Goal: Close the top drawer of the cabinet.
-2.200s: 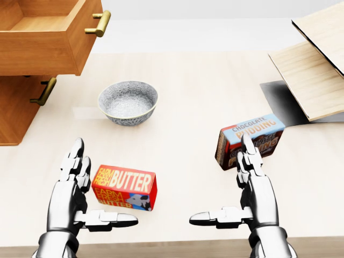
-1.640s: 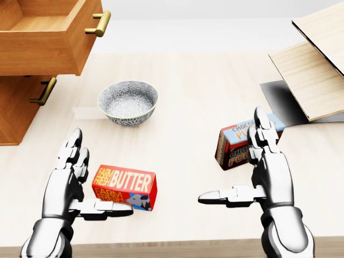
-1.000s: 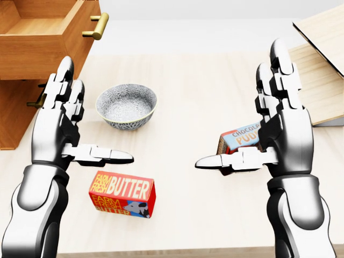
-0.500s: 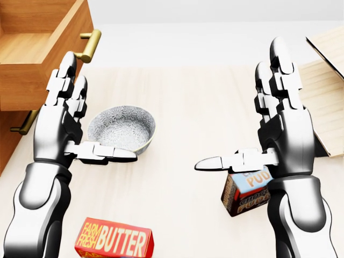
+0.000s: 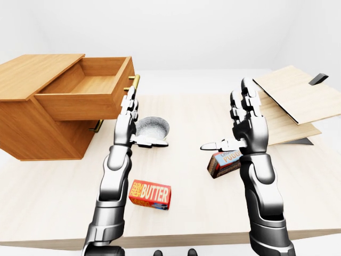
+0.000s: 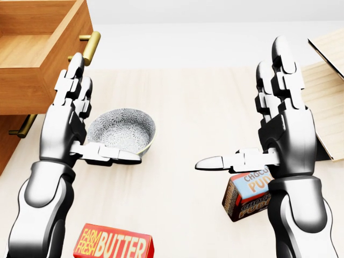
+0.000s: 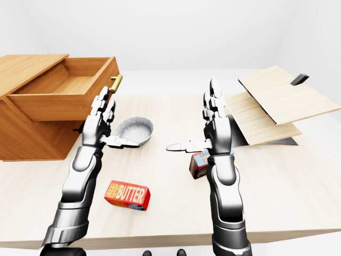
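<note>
Nearest on the table (image 5: 192, 213) lies the butter box (image 5: 150, 194), with the pudding box (image 5: 225, 162) to its right. Above them both robot hands are raised, fingers spread and holding nothing: the left robot hand (image 6: 72, 121) hangs near the bowl (image 6: 122, 128), just beside the drawer front; the right robot hand (image 6: 279, 126) is well apart from it. Farthest, at upper left, the drawer (image 5: 85, 88) stands pulled out of the cabinet (image 5: 29, 114), empty. It looks rigid and light, likely sliding easily; a flat push beside the brass handle (image 6: 86, 47) should do.
</note>
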